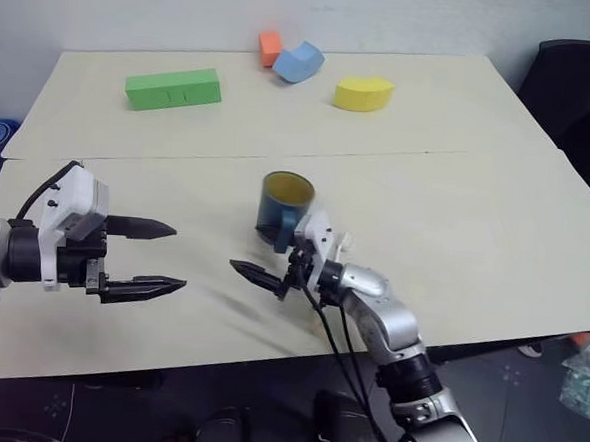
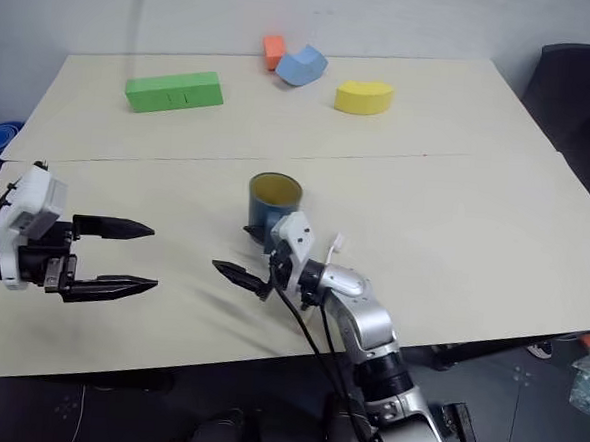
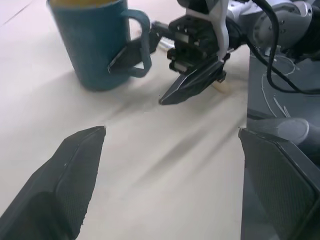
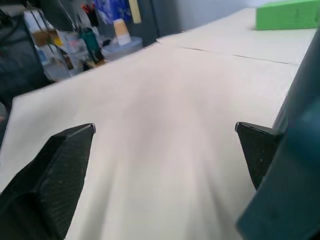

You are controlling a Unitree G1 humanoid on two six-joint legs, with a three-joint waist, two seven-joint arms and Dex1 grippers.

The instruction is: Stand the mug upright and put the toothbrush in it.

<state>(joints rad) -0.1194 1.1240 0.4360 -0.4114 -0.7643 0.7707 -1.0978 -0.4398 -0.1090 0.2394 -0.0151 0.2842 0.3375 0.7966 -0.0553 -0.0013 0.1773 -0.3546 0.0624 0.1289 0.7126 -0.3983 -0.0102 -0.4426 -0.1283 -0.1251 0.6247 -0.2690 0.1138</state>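
Left tool (image 1: 157, 260): lower left of the head view, over the bench's near part, its two black fingers spread wide with nothing between them.
Right tool (image 1: 255, 272): just below centre, pointing toward the left of the frame; fingers parted and holding nothing, one finger close by the mug's handle in the left wrist view.
Bench (image 1: 475, 222): pale top filling most of the head view, a seam running across its middle.
Mug (image 1: 284, 205): at centre, upright on the bench, open mouth up and yellow inside showing, handle toward the right tool, which sits just below it in the frame.
Toothbrush (image 2: 335, 244): a small white tip shows beside the right wrist, just below and right of the mug; the remainder is hidden.
Green block (image 1: 173, 88): upper left, far side.
Orange block (image 1: 269, 48): top centre.
Light blue block (image 1: 299, 62): touching the orange block's right side.
Yellow block (image 1: 364, 93): upper right of centre.
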